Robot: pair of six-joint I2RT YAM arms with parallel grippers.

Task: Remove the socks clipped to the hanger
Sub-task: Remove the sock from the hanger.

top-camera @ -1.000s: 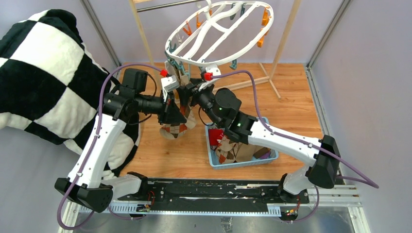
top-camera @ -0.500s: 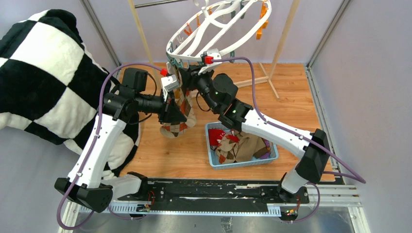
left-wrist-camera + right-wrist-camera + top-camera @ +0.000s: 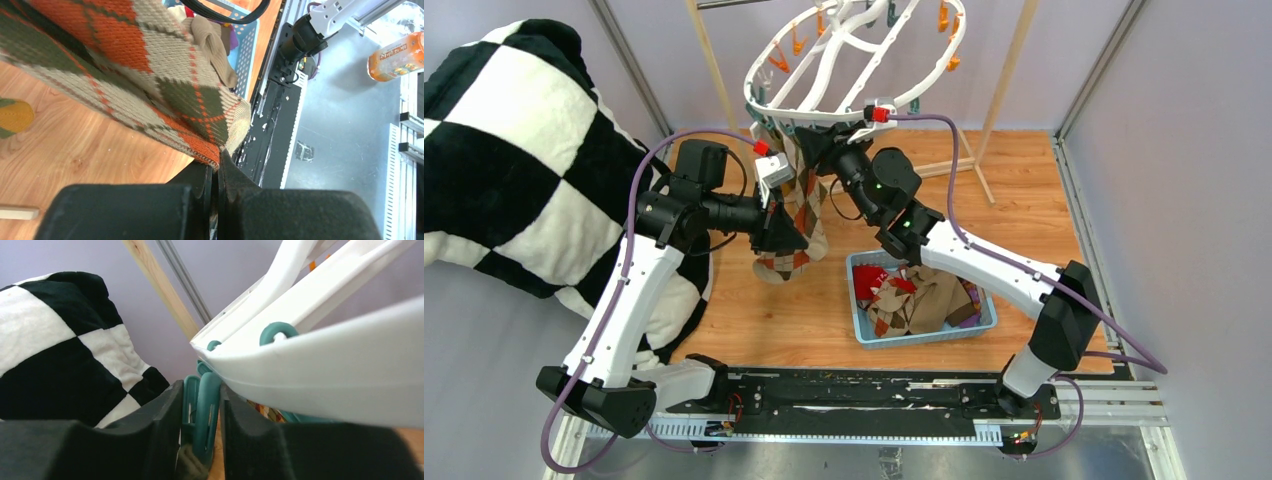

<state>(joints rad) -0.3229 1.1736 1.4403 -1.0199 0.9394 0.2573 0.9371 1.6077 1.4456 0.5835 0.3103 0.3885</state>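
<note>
Clip squeezed above, argyle sock [image 3: 165, 75] pinched below, both under the near-left rim of the hanger [image 3: 320, 370]

The sock hangs from a teal clip [image 3: 210, 385] just beneath that rim, its long axis running down and away from the hanger; the right gripper [image 3: 200, 412] sits right under the rim with its jaws closed against the clip from both sides; the left gripper [image 3: 218, 162], lower down, is clamped tight on the sock partway along (near the heel, by the look of it); so the release likely needs a pull downward along the sock's length, away from the hanger, by the left arm.
</note>
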